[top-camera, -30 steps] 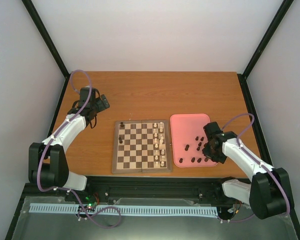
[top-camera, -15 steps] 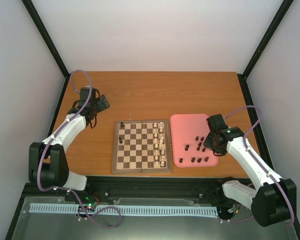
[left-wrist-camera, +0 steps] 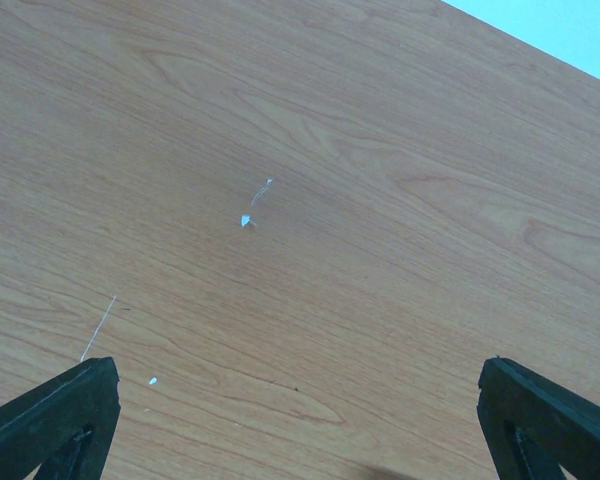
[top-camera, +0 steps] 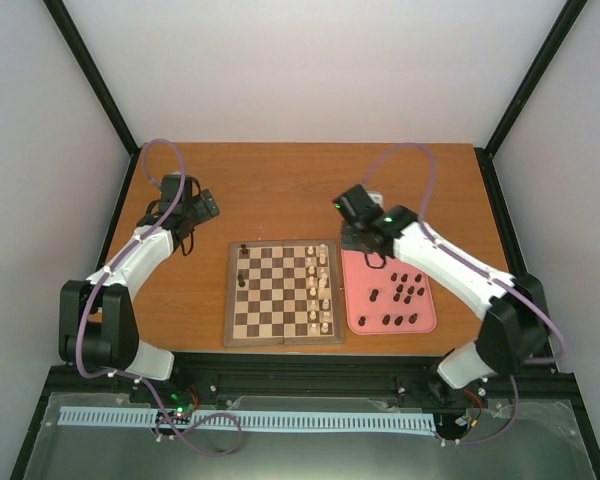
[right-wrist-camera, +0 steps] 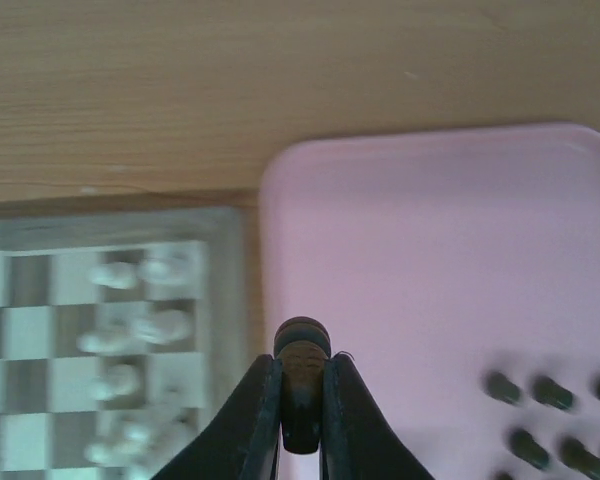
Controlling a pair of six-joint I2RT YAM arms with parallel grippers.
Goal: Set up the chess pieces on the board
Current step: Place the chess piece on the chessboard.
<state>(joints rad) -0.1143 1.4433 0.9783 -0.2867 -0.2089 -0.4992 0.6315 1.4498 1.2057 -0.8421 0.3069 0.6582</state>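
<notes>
Right end effector (right-wrist-camera: 300,382): gripping one dark chess piece (right-wrist-camera: 302,350), long axis upright, hovering over the far-left corner of the pink tray (right-wrist-camera: 430,250).
Board (top-camera: 231,300): lying to the left, just beside tray; dark side sitting past the white pieces (top-camera: 320,290).
Left end effector (left-wrist-camera: 292,392): standing open over counter (left-wrist-camera: 310,150), holding nothing.
Other dark pieces (top-camera: 400,295): two on board, the rest sitting on tray.

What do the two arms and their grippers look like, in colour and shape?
The left arm and the right arm have white tubular links with black joints and black bases. A thin purple cable loops along each. The left gripper and the right gripper have black, tapered fingers. A small green light glows on the right arm.
</notes>
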